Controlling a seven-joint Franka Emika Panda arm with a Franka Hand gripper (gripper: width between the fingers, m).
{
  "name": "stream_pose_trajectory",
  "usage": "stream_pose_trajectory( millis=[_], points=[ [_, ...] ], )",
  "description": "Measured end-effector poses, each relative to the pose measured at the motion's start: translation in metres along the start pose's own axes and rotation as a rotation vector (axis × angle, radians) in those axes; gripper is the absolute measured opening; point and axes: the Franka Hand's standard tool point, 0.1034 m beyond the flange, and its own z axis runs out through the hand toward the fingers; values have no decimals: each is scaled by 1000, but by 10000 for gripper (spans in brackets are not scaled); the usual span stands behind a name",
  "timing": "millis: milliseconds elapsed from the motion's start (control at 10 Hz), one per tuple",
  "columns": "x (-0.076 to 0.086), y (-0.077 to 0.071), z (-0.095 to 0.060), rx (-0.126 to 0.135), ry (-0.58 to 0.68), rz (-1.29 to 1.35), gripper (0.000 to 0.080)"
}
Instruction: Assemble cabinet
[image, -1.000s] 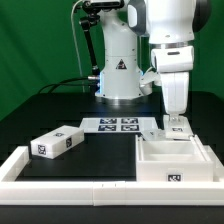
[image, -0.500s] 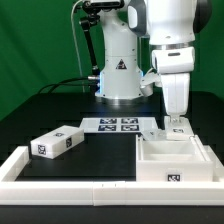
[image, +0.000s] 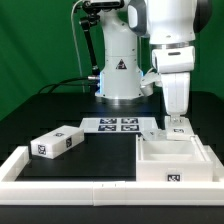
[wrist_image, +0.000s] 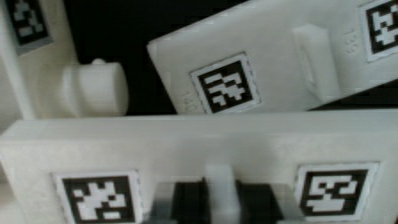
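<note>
Exterior view: the arm (image: 170, 60) reaches straight down at centre right, its jaws low over a tagged white part (image: 172, 131) just behind the box body (image: 176, 160)
Jaws: their tips sit on that part; they are clamped on it
Parts: the cabinet is in pieces on the black table (image: 110, 152); the box body lies open side up at lower right, and a small block (image: 55, 142) lies well apart at lower left
Wrist view: a long white piece (wrist_image: 196, 150) with two tags is nearest the camera, a tilted tagged panel (wrist_image: 222, 85) lies beyond it, and a round knob (wrist_image: 93, 82) is beside the panel
Other: marker board (image: 118, 124) at centre, border rail (image: 70, 186) along the lower edge
Progress: early, as I judge it; nothing looks joined to the box body, so every part is yet to be fitted
</note>
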Motion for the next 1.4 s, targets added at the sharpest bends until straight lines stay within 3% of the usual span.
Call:
stream_pose_trajectory(
  millis=[500,800,1400],
  points=[
    [2,5,2,0,6,2,68],
    [6,16,4,-8,17,26,68],
    [7,17,4,-10,18,56,69]
  ],
)
